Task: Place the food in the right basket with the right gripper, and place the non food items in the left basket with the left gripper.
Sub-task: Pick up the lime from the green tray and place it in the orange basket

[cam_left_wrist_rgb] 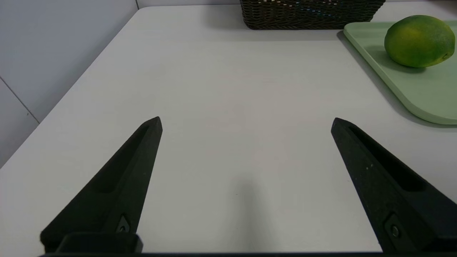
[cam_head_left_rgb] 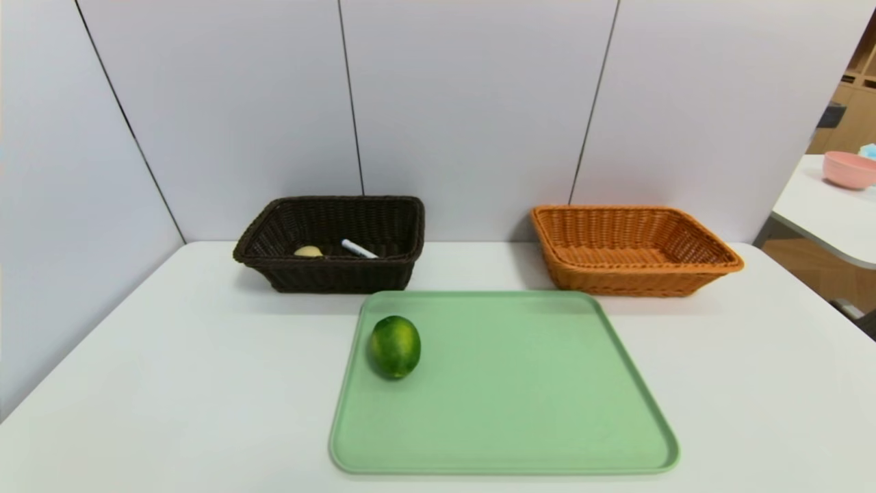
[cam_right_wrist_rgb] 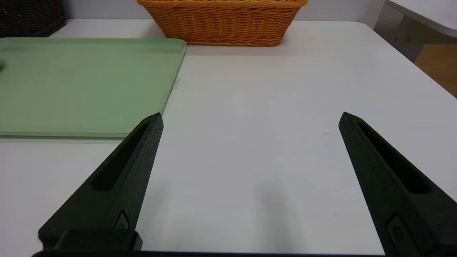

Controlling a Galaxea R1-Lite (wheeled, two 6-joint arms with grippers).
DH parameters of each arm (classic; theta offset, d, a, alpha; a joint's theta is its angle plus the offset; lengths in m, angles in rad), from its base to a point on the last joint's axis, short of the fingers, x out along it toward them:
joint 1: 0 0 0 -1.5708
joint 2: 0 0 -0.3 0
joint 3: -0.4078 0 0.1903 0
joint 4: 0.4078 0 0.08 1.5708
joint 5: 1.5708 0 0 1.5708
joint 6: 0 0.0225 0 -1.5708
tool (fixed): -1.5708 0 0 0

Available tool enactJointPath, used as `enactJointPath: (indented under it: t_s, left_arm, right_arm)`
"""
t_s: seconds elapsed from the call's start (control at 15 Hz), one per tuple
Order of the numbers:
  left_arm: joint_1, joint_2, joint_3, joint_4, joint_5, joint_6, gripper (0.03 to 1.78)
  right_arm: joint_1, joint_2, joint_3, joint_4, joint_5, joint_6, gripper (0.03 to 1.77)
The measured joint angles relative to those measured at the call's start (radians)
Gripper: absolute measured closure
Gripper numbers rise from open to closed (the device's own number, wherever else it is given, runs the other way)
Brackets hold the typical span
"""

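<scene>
A glossy dark-green lime [cam_head_left_rgb: 395, 346] [cam_left_wrist_rgb: 419, 41] lies on the left part of the pale green tray [cam_head_left_rgb: 520, 411]. The dark brown left basket [cam_head_left_rgb: 332, 243] [cam_left_wrist_rgb: 310, 14] holds the yellow spatula head [cam_head_left_rgb: 308, 252] and the white marker with blue cap [cam_head_left_rgb: 358, 249]. The orange right basket [cam_head_left_rgb: 633, 248] [cam_right_wrist_rgb: 221, 21] holds nothing. Neither arm shows in the head view. My left gripper [cam_left_wrist_rgb: 246, 121] hovers open over bare table, left of the tray. My right gripper [cam_right_wrist_rgb: 251, 117] stands open over bare table, right of the tray [cam_right_wrist_rgb: 82, 82]. Nothing sits between either pair of fingers.
Grey panel walls close off the back and left of the white table [cam_head_left_rgb: 171, 383]. A second table with a pink bowl [cam_head_left_rgb: 849, 169] stands off to the right, past the table's right edge.
</scene>
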Motion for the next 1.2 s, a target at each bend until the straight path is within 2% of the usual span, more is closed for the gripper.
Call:
enactJointPath:
  t_s: [1.2]
  left_arm:
    - [0.0,0.001,0.0,0.0,0.0,0.0,0.12]
  right_arm:
    - [0.0,0.0,0.0,0.0,0.0,-0.002,0.1]
